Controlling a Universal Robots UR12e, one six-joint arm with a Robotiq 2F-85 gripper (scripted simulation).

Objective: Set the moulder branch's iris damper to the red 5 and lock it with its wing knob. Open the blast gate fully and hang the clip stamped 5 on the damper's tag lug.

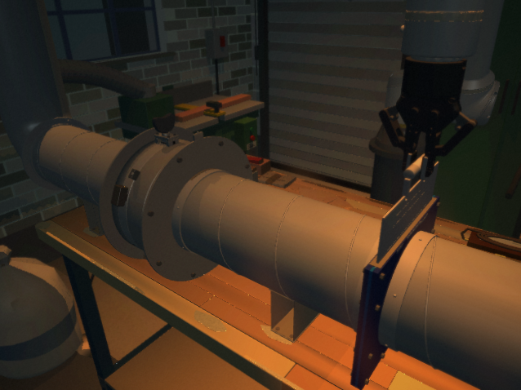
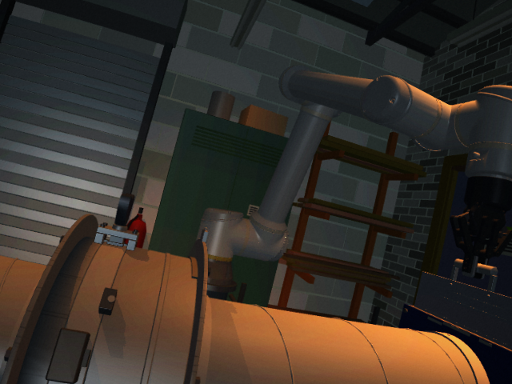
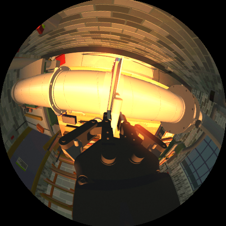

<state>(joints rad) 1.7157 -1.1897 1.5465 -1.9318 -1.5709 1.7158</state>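
Note:
The blast gate's grey slide plate (image 1: 405, 216) stands partly raised out of its dark blue frame (image 1: 372, 311), which clamps around the duct on the right of the bench. A pale handle (image 1: 416, 168) (image 2: 474, 269) (image 3: 117, 105) tops the plate. Further left along the duct sits the flanged iris damper (image 1: 168, 201) (image 2: 111, 306), with its black wing knob (image 1: 163, 122) (image 2: 123, 210) upright on a small bracket on top. The clip and the damper's scale are not visible. My gripper (image 1: 420, 164) (image 2: 471, 264) (image 3: 113, 121) hangs straight above the gate and is closed on the slide's handle.
Behind the bench are a ribbed roller door (image 1: 332, 84), a brick wall and a green machine (image 1: 147, 109) with boards on its table. A green cabinet (image 2: 219, 182) and a timber rack (image 2: 351, 223) stand by the arm's base. A duct support bracket (image 1: 290, 319) sits under the pipe.

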